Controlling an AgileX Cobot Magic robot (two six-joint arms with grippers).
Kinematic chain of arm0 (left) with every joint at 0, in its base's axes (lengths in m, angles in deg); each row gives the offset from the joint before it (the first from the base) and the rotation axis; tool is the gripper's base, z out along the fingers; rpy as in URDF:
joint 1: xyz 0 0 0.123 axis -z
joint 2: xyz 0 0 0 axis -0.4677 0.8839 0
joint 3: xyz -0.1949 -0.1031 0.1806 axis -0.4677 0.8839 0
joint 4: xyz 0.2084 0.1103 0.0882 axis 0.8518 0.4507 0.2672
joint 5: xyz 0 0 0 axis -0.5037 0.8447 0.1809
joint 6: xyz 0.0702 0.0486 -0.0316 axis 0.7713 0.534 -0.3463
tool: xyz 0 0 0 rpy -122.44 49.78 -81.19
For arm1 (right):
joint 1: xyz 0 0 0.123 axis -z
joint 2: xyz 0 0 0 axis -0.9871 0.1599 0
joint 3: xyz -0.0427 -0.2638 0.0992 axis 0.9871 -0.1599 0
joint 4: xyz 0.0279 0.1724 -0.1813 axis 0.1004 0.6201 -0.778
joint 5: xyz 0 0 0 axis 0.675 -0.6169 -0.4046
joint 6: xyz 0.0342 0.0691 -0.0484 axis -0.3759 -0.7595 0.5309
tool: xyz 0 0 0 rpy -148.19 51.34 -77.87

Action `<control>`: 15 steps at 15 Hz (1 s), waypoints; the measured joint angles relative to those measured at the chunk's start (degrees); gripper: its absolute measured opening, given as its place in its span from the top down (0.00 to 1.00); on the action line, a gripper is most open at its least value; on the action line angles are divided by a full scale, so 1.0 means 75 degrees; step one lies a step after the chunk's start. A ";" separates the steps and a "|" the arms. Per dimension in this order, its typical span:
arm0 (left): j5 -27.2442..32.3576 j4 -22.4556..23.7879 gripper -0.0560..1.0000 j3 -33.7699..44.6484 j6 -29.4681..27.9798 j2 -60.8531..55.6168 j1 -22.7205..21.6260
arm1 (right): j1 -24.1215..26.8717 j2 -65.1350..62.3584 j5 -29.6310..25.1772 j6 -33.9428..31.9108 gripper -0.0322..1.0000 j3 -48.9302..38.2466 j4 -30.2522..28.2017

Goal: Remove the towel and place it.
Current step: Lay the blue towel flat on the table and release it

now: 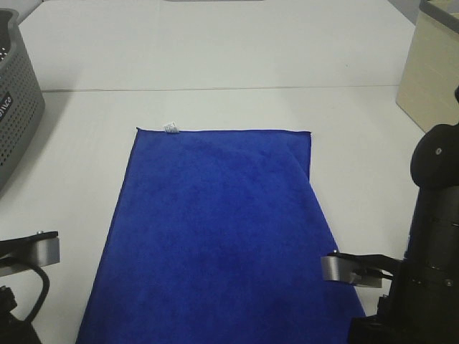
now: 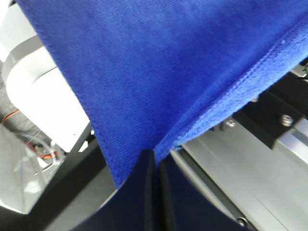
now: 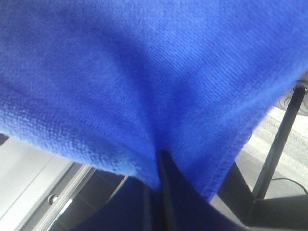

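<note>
Left claw (image 2: 155, 161) had its 2 dark jaws pressed tight together on a stitched edge of the large rectangular royal-blue plush microfibre towel (image 1: 215, 229), and the cloth drew to a point where it entered them. Right claw (image 3: 160, 161) was clamped on the towel in the same way, pinching a fold just inside a hemmed edge. Neither claw's tips showed in the high view.

From above, the towel lay spread over the white tabletop (image 1: 215, 57) with its long sides running away from the robot. Its far short edge carried a small white tag (image 1: 171, 127) near the far-left corner, and a shallow diagonal crease crossed the far-right corner. The near end ran out of that view, so how much of it was lifted could not be told. A grey perforated plastic basket (image 1: 14, 93) stood well apart at the far left, and a pale beige box (image 1: 430, 72) at the far right.

The towel looked light and quite limp, with no stiffness of its own, so it would likely sag between the 2 grips and trail behind them. Its plush pile should give the jaws good purchase. A thin pinch at the very edge might pull free if the cloth dragged on the tabletop. The stitched hem at the 2 near corners, taken wide apart, seemed the best hold for keeping it flat. Nothing about it appeared fragile.
</note>
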 joint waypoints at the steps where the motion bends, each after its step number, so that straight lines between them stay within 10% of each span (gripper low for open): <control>1: -0.0115 0.0092 0.95 -0.0145 0.0115 0.0397 0.0000 | 0.0000 0.0199 0.0000 0.0000 0.95 0.0145 -0.0023; 15: -0.0206 0.0458 0.95 -0.1742 0.0863 0.3346 0.0000 | 0.0008 0.1085 0.0283 0.0046 0.95 0.0542 -0.0321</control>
